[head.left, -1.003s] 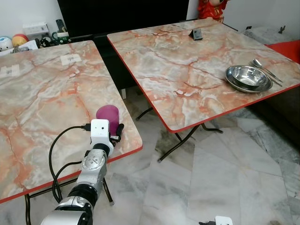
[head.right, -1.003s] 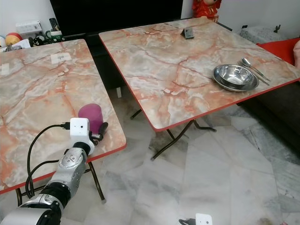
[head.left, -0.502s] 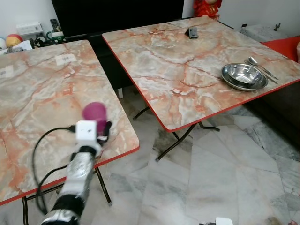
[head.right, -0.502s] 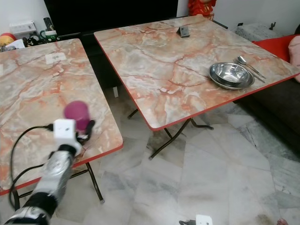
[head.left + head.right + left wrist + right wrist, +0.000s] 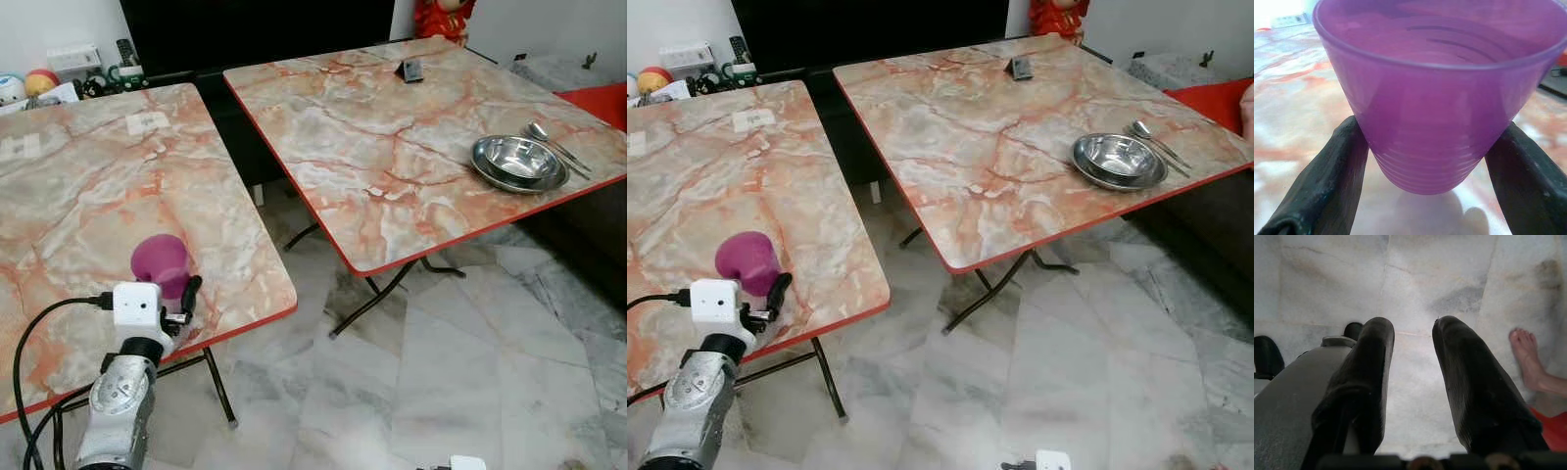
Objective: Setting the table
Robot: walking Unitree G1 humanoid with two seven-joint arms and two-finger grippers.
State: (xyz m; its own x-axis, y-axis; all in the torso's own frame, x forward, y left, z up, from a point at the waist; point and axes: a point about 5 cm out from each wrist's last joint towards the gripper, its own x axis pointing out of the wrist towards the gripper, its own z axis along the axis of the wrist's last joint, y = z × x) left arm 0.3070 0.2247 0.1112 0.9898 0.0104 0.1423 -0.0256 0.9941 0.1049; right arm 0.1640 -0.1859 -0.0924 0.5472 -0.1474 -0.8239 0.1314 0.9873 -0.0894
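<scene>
A purple plastic cup (image 5: 162,264) stands upright between the fingers of my left gripper (image 5: 168,286), low over the left marble table (image 5: 88,186) near its front right corner. In the left wrist view both black fingers (image 5: 1322,186) press the cup's (image 5: 1435,98) ribbed sides. On the right marble table (image 5: 392,147) a steel bowl (image 5: 519,162) sits near the right edge, with a spoon (image 5: 554,144) beside it. My right gripper (image 5: 1410,347) hangs open over the floor.
A gap of marble floor (image 5: 392,372) separates the two red-edged folding tables. A small dark object (image 5: 410,70) lies at the far side of the right table. Clutter lines the wall behind the left table (image 5: 59,78). A person's bare foot (image 5: 1528,357) is near my right gripper.
My left arm has carried the purple cup to the left and slightly nearer along the left table's front edge. The bowl and spoon have not moved.
</scene>
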